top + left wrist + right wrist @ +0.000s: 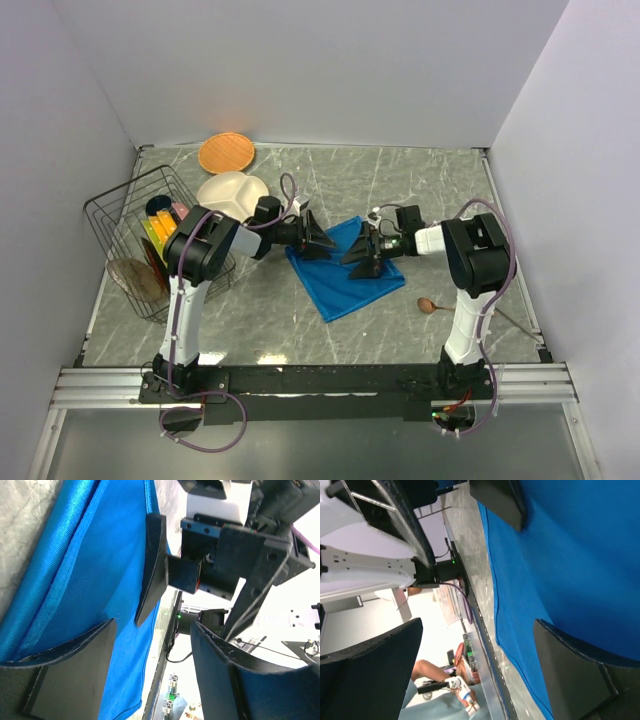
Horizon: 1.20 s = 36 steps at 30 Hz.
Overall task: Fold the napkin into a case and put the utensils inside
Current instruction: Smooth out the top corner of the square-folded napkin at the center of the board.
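The bright blue napkin (345, 272) lies in the middle of the table with a layered edge along one side (55, 585). My left gripper (320, 240) is over its far left part and open; one finger (75, 672) lies against the cloth, the other (225, 680) stands off it. My right gripper (362, 256) faces it from the right, wide open over the napkin (570, 555), with one finger (575, 675) on the cloth and the other (365, 680) in the air. A brown wooden spoon (428, 305) lies on the table to the right of the napkin.
A white divided plate (232, 190) and an orange plate (226, 153) sit at the back left. A wire basket (118, 215) holding colourful plates stands at the left, with a brown disc (135, 278) leaning on it. Walls close in on three sides.
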Each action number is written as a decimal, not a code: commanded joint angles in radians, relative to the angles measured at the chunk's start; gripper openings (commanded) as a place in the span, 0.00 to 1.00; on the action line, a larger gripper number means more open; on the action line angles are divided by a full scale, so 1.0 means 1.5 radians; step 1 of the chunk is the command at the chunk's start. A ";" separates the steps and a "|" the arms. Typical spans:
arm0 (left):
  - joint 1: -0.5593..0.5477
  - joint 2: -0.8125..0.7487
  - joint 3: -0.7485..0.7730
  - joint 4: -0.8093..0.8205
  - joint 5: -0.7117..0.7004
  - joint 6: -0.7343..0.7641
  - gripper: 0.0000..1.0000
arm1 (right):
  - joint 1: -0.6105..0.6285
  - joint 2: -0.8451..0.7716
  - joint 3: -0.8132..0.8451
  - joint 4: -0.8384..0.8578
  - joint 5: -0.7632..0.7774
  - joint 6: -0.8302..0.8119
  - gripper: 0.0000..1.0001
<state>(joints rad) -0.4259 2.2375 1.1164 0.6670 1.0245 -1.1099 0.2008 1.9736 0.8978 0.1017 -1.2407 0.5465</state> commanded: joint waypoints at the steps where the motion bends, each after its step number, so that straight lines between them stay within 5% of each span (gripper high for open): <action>1: 0.014 0.027 -0.022 -0.062 -0.020 0.061 0.68 | -0.035 0.000 0.019 -0.186 0.011 -0.155 1.00; 11: 0.023 0.035 -0.016 -0.089 -0.021 0.085 0.68 | -0.131 0.026 0.058 -0.525 0.019 -0.457 1.00; 20: 0.022 -0.013 -0.027 -0.034 -0.007 0.072 0.66 | -0.089 -0.012 0.131 -0.583 -0.042 -0.463 0.96; 22: 0.020 -0.059 -0.023 -0.046 -0.002 0.091 0.66 | -0.082 -0.041 0.174 -0.590 -0.031 -0.450 0.89; 30: 0.020 -0.174 0.118 -0.402 -0.056 0.435 0.57 | -0.098 -0.104 0.272 -0.559 0.142 -0.384 0.38; 36: 0.020 -0.171 0.146 -0.437 -0.093 0.488 0.53 | -0.069 -0.057 0.341 -0.508 0.314 -0.341 0.31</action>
<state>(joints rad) -0.3962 1.9957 1.3186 0.1120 0.9321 -0.5041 0.0673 1.8481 1.3193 -0.7113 -0.9806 -0.0235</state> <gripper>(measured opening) 0.533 0.293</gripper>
